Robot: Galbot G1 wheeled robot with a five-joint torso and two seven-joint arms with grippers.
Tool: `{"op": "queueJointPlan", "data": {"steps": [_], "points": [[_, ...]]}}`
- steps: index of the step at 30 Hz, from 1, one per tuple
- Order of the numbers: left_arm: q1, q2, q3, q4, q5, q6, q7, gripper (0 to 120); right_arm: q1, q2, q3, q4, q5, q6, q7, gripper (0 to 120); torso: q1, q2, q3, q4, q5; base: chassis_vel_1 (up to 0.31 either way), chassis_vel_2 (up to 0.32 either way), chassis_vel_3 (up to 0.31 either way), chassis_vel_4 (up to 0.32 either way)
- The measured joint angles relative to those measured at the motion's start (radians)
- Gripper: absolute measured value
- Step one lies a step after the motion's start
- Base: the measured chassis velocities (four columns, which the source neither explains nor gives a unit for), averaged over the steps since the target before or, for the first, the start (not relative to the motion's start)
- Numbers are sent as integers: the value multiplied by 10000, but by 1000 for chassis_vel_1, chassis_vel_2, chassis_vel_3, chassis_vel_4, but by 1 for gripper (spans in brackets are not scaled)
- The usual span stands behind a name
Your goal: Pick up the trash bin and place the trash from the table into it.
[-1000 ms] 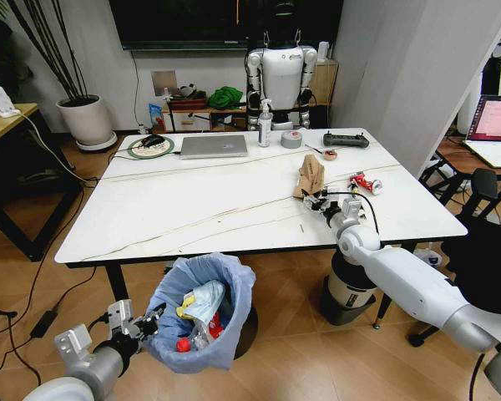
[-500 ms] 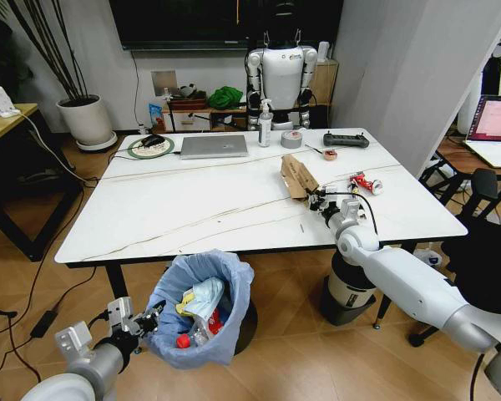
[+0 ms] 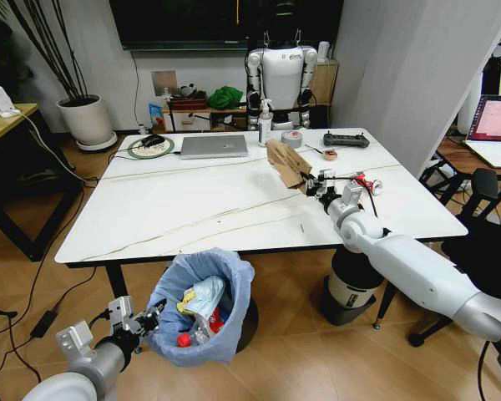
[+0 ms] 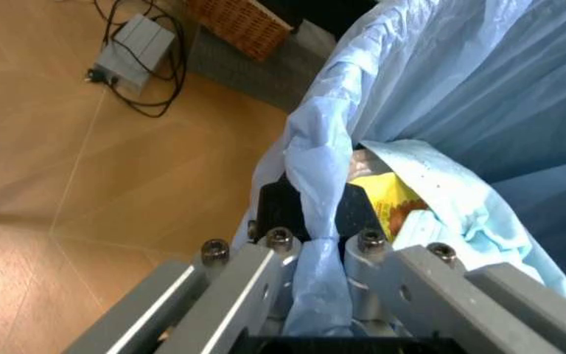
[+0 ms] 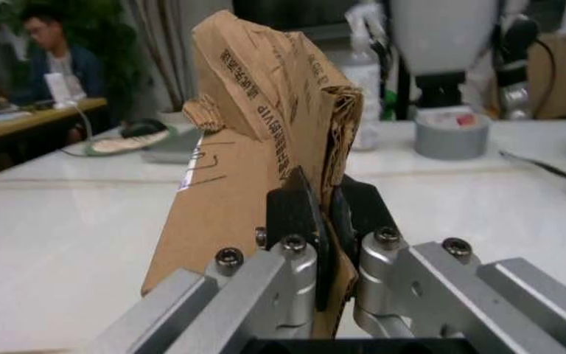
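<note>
**Cardboard held above the table, bin gripped below its front edge**

The right gripper hangs over the right half of the table, its 2 fingers pressed together on a piece of torn brown cardboard. The cardboard is clear of the white top and leans away from the gripper toward the far edge. From the right wrist, the cardboard stands between the black pads, creased and printed along 1 side.

Above the wooden floor, just in front of the table's front edge, the left gripper is clamped on the rim of the trash bin. The left wrist view shows the fingers pinching a fold of the light-blue bag where it wraps over the rim. Inside the bin lie a blue-white wrapper, a yellow scrap and red pieces.

Still on the table, near the right edge beside the right arm, lies a red-white drink can. Along the far edge sit a silver laptop, a grey tape roll and a black controller.
</note>
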Motion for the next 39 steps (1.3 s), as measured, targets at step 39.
{"op": "queueJointPlan", "data": {"steps": [39], "points": [[-172, 637, -165, 122, -663, 52, -156, 0, 1104, -3306, -1954, 6510, -1035, 447, -5373, 0, -1, 2, 0, -1, -2, 0, 0, 0, 0]]}}
